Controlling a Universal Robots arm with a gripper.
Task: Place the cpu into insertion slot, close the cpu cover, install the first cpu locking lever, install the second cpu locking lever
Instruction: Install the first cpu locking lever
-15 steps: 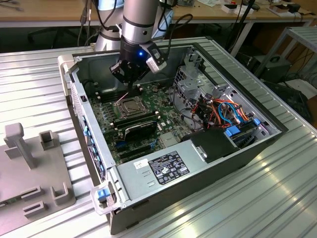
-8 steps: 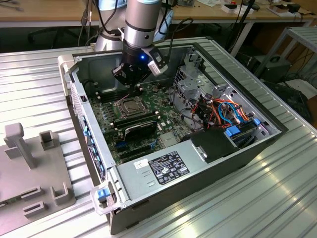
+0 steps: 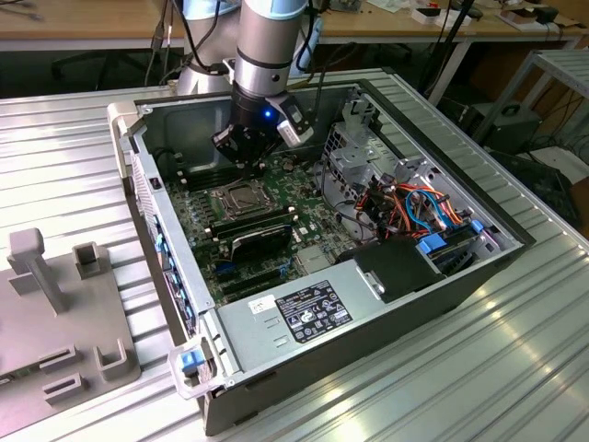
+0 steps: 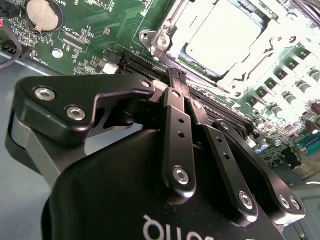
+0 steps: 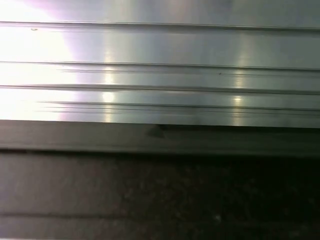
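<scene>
Black gripper (image 4: 176, 80) fingers fill the second wrist view, pressed together at the tips with nothing between them, just short of the insertion slot (image 4: 225, 37). Its cpu (image 4: 220, 40) sits washed out by glare under the cpu cover (image 4: 165, 35), edges cropped.

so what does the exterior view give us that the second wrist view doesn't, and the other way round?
Exterior view alone: the whole open computer case, its bundle of coloured cables, the grey fixture on the ribbed table, and the arm above the board. Second wrist view alone: the pincer close up, fingers together with nothing between them, near the socket edge, and a coin cell. Both: the green motherboard, and the cpu sitting in the insertion slot with the cpu cover down around it.
</scene>
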